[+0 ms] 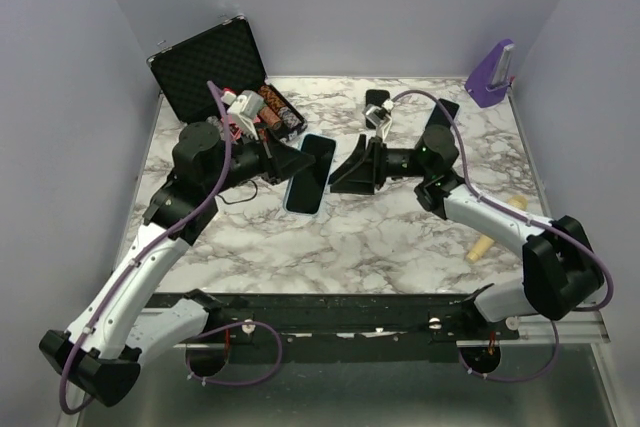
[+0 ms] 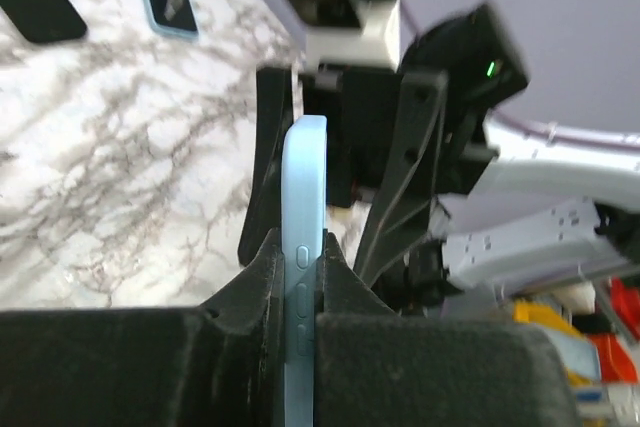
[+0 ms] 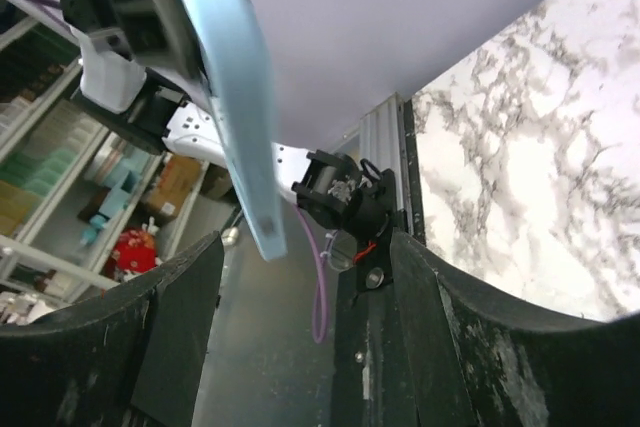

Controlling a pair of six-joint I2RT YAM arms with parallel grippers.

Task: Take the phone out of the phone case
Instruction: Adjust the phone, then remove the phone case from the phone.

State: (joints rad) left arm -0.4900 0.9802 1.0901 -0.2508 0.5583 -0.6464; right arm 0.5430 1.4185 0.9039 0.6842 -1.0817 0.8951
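Note:
The phone in its light blue case [image 1: 309,175] is held in the air over the middle of the marble table [image 1: 400,247], screen up. My left gripper [image 1: 288,163] is shut on the case's left long edge; in the left wrist view the blue case [image 2: 304,197] stands edge-on, clamped between the jaws of that gripper [image 2: 303,282]. My right gripper [image 1: 345,171] is open at the case's right side. In the right wrist view the case [image 3: 228,87] hangs between the spread jaws of that gripper [image 3: 300,292], touching neither.
An open black foam-lined box [image 1: 210,69] with small items stands at the back left. A black phone [image 1: 441,119] and a small dark device [image 1: 377,99] lie at the back. A purple stand [image 1: 491,75] is far right. A wooden piece [image 1: 497,230] lies at the right.

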